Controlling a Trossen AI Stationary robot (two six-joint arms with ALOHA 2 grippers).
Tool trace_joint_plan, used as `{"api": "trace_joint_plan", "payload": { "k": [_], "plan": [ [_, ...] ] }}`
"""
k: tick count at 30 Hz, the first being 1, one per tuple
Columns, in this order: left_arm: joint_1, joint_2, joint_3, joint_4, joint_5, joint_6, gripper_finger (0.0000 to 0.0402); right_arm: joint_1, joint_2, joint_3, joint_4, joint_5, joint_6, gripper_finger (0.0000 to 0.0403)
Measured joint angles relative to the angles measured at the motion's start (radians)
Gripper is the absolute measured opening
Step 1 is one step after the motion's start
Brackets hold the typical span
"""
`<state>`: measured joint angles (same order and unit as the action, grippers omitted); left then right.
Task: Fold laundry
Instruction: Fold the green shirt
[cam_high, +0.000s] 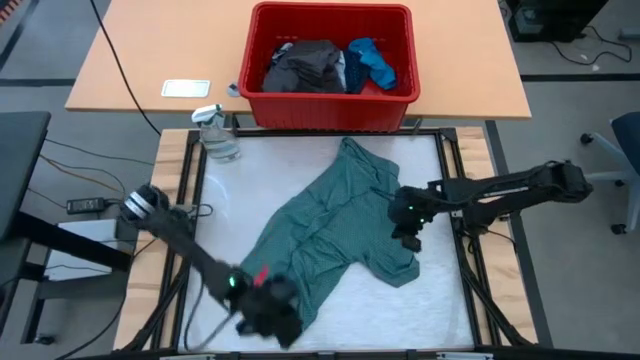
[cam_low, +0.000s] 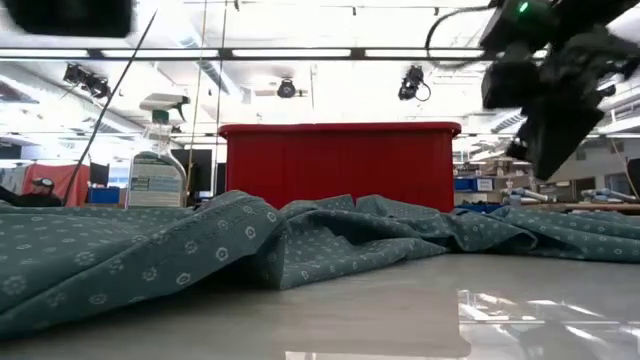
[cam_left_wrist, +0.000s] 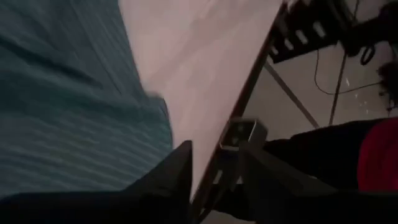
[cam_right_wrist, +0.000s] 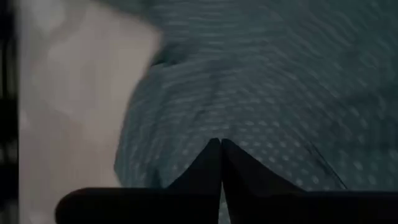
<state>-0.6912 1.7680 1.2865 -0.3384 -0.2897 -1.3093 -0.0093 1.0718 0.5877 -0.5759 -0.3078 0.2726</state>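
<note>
Teal-green shirt (cam_high: 335, 235) (white-dotted), rumpled, spread diagonally

A red rectangular plastic bin (cam_high: 400, 60) stands on a light wooden worktop (cam_high: 150, 60) at the far side. On the same wood, well apart from the bin, lies a small flat pale rectangular card (cam_high: 186, 88), and a small blue object (cam_high: 232, 89) lies just beside the bin's corner. A clear plastic spray bottle (cam_high: 217, 132) with a white trigger head stands at the far left corner of the white worktop (cam_high: 430, 290), which is edged by a black metal frame (cam_high: 452, 180). Black cables (cam_high: 70, 160) trail over the grey floor, and a blue chair (cam_high: 625, 140) shows at the right edge.
</note>
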Motion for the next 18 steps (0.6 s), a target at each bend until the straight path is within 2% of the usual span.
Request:
{"api": "trace_joint_plan", "payload": {
  "k": [4, 7, 9, 14, 18],
  "plan": [
    [-0.043, 0.149, -0.003, 0.152, 0.045, -0.041, 0.0183, 0.087, -0.043, 0.000, -0.006, -0.034, -0.158, 0.0063],
    [-0.043, 0.222, -0.002, 0.158, 0.100, -0.105, 0.0195, 0.171, -0.043, 0.001, -0.011, -0.039, -0.237, 0.0114],
    [-0.041, 0.245, -0.003, 0.102, 0.121, -0.178, 0.0195, 0.233, -0.027, 0.001, 0.002, -0.009, -0.271, 0.0152],
    [-0.034, 0.246, 0.003, 0.028, 0.155, -0.217, 0.0168, 0.396, 0.045, 0.002, 0.018, 0.134, -0.333, 0.0235],
    [-0.044, 0.246, 0.002, 0.015, 0.207, -0.210, 0.0116, 0.470, 0.110, 0.002, 0.019, 0.203, -0.294, 0.0254]
  ]
}}
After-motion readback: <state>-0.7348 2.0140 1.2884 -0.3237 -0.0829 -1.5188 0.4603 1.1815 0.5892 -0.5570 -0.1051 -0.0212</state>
